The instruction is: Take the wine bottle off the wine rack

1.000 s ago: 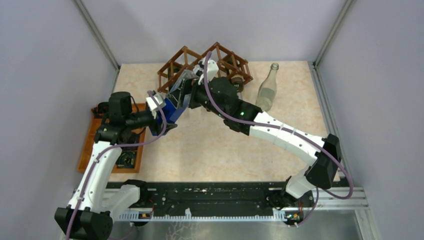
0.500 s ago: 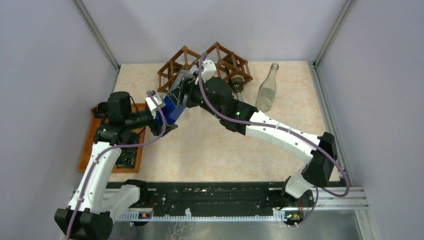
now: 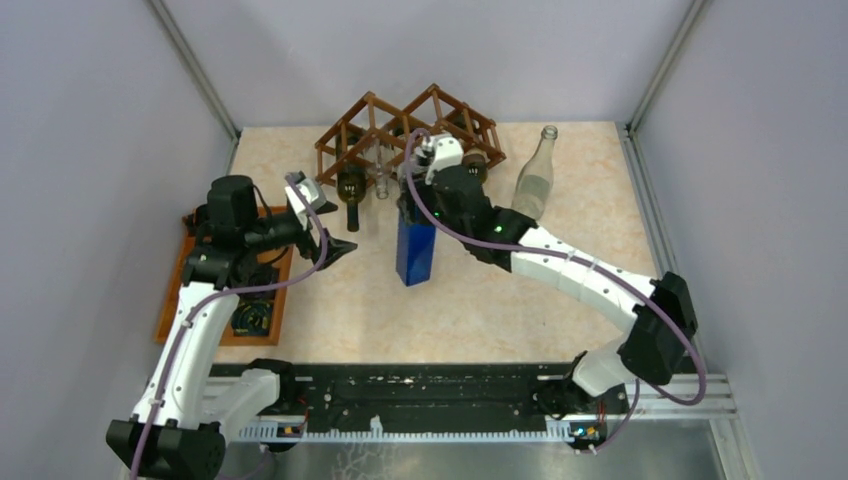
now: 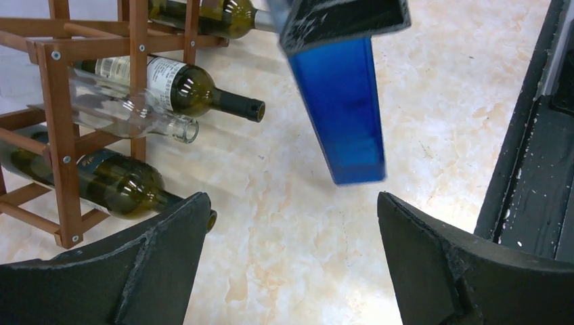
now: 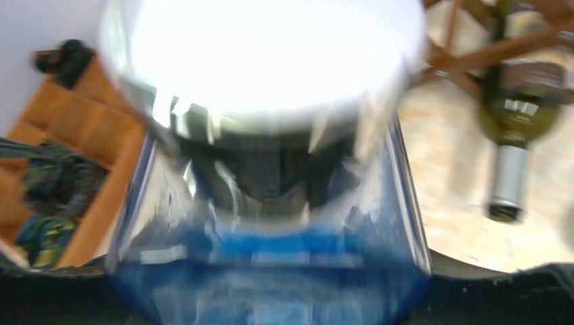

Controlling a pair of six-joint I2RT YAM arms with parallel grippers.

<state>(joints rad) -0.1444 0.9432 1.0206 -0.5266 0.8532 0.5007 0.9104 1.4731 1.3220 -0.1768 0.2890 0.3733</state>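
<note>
Near the middle of the counter [image 3: 480, 310], just in front of the rack [image 3: 402, 117], we show the blue bottle [image 3: 414, 255], a square-sided vessel held upright and outside every cell. The right fingers [image 3: 415, 205] are closed on its upper end from the side. In the right wrist view the blue bottle fills the frame, blurred, with a bright cap [image 5: 264, 61] at the top. We cannot tell whether its base touches the counter. The left fingers [image 3: 338, 248] stand wide apart and hold nothing, and they lie to the left of the blue bottle, apart from it. In the left wrist view we see bare counter between their two dark pads [image 4: 156, 271], with the blue bottle beyond them. The rack stands at the far side of the counter, near the back wall. Its diamond cells carry several green bottles [image 4: 196, 91] and one clear bottle [image 4: 128, 115], all lying with their necks toward the arms. To the right of the rack, the standing bottle [image 3: 533, 185], also of clear glass, is upright on the counter near the rack's right end; we cannot judge whether the two touch. At the left edge, partly under the left arm, lies the tray [image 3: 176, 295], with dark items in its compartments.
</note>
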